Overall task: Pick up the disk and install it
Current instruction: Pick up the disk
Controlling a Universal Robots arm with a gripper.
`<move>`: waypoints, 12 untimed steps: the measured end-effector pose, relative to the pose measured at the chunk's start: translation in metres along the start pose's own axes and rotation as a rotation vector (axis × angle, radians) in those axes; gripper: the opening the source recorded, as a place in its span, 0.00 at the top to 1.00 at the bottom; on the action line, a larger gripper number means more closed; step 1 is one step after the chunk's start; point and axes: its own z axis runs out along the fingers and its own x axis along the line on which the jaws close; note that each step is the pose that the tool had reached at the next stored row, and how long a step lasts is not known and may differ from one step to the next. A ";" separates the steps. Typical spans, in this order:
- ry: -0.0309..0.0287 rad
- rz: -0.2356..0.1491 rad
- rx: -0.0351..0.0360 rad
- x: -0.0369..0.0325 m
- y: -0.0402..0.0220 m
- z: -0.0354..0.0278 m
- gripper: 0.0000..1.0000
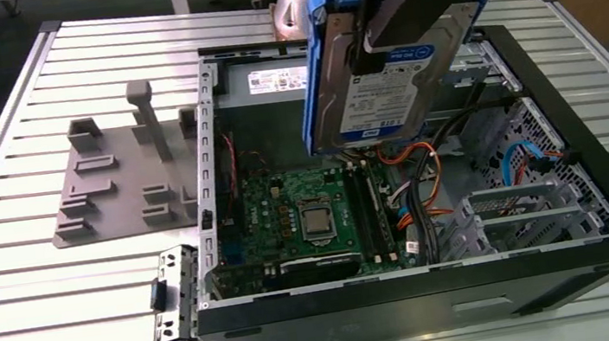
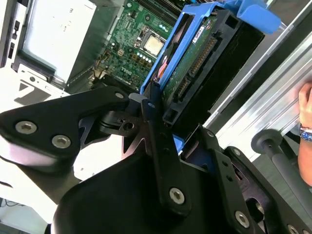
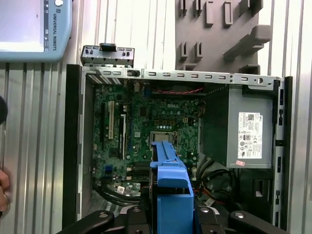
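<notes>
The disk [image 1: 382,95], a silver hard drive with a blue-and-white label in blue carrier rails, hangs on edge above the open computer case [image 1: 589,214]. My gripper [image 1: 388,42] is shut on it from above, and the black fingers [image 2: 152,114] clamp the drive's two broad faces. In the second wrist view the disk [image 2: 204,63] shows its connector side, with the motherboard [image 2: 141,46] beyond it. The first wrist view looks down over the blue carrier [image 3: 170,195] into the case [image 3: 73,146], above the motherboard [image 3: 146,136].
Inside the case are the grey power supply [image 1: 270,83], orange and blue cables [image 1: 423,182] and a drive bay [image 1: 519,214]. A grey fixture plate [image 1: 109,186] and a small metal cage [image 1: 174,295] lie on the slatted table. A person's hand [image 2: 306,105] is nearby.
</notes>
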 end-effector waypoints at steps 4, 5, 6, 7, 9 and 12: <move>0.0001 0.000 0.0000 0.0048 0.0002 0.0000 0.64; 0.0001 0.000 0.0000 0.0059 0.0002 0.0000 0.64; 0.0002 0.000 0.0000 0.0070 0.0003 0.0000 0.64; 0.0003 0.000 0.0000 0.0083 0.0003 0.0000 0.64; 0.0002 0.000 0.0001 0.0112 0.0005 0.0001 0.64; 0.0003 0.000 0.0000 0.0193 0.0008 0.0007 0.64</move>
